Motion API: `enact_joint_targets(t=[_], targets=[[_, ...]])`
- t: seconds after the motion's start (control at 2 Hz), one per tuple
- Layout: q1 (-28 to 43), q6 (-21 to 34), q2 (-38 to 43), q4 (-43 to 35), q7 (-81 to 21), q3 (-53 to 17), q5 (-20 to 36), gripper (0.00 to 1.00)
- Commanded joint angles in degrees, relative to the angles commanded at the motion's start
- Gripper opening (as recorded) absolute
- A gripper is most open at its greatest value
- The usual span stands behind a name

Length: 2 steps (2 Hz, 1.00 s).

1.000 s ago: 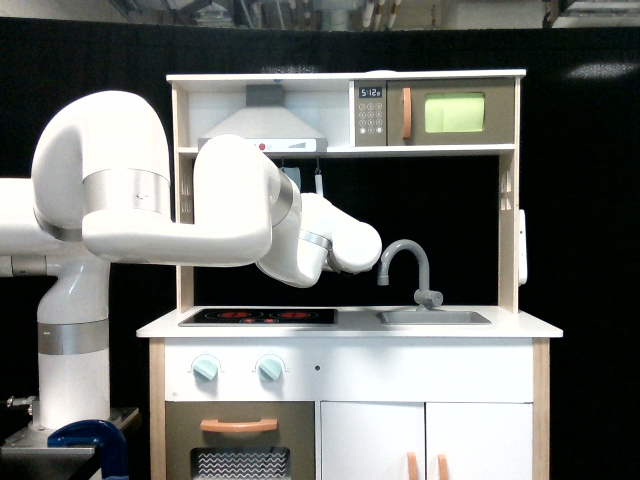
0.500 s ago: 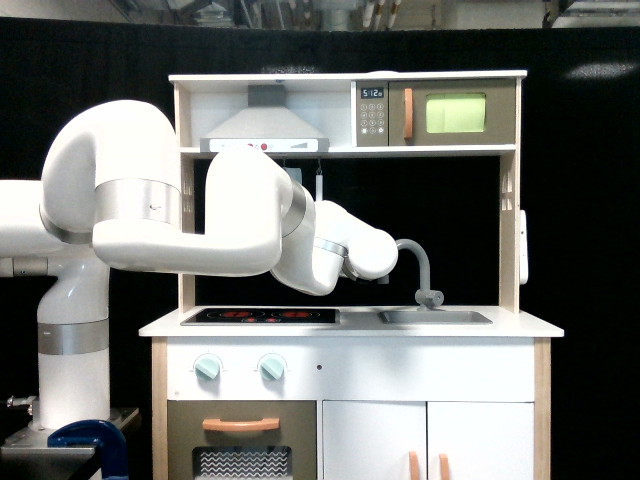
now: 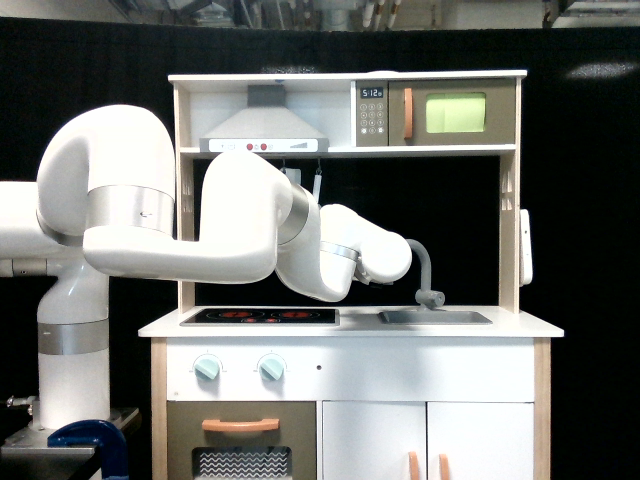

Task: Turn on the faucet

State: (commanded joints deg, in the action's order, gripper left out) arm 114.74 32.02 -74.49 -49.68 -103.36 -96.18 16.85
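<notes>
Arm (image 3: 330,255) has pushed further right, now covering the faucet's (image 3: 426,275) arch.
Pincer hidden behind the wrist; its opening can't be told.

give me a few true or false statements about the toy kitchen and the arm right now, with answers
1. The white robot arm covers part of the grey arched faucet spout. True.
2. The faucet stands above the black stovetop. False: it stands at the grey sink, toward the exterior view's right.
3. The two mint-green round knobs sit below the stovetop. True.
4. The pincer is plainly visible, clamped on the faucet lever. False: the pincer cannot be seen.
5. The microwave window is dark red. False: it glows yellow-green.
</notes>
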Motion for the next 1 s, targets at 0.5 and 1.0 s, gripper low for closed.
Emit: enact_joint_targets(t=[0.5, 1.0], targets=[[-1.5, 7.1, -1.1, -5.9, 2.8, -0.9, -4.1, 1.00], [-1.1, 13.8, -2.8, -13.5, 5.6, -1.3, -7.7, 1.00]])
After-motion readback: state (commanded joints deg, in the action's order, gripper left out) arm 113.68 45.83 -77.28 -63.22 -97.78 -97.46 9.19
